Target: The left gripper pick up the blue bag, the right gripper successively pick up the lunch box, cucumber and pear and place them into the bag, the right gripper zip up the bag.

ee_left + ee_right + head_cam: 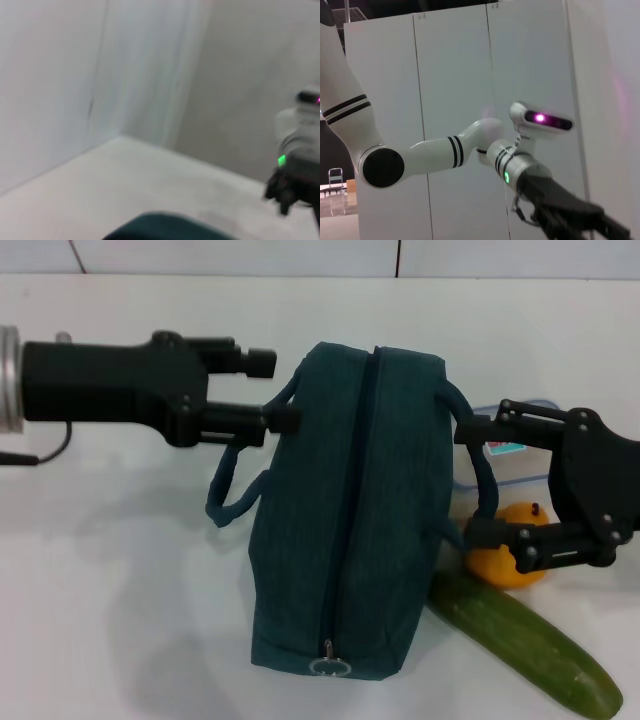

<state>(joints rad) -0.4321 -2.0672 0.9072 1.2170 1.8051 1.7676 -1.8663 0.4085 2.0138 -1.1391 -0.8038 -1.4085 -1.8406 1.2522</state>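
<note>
The blue bag (350,510) lies in the middle of the white table, its zipper running along the top and the silver ring pull (330,667) at the near end. My left gripper (275,390) reaches in from the left with its fingers apart around the top of the bag's left handle (228,490). My right gripper (470,482) is open on the bag's right side, its fingers spanning the right handle (487,485). Behind it lie the lunch box (512,452), the pear (505,562) and the cucumber (530,640). A corner of the bag shows in the left wrist view (165,227).
The table's far edge meets a white wall (320,255). The right wrist view shows my left arm (435,155), its black gripper (565,212) and its wrist camera (540,118) before white panels. The left wrist view shows the right arm's wrist (297,170).
</note>
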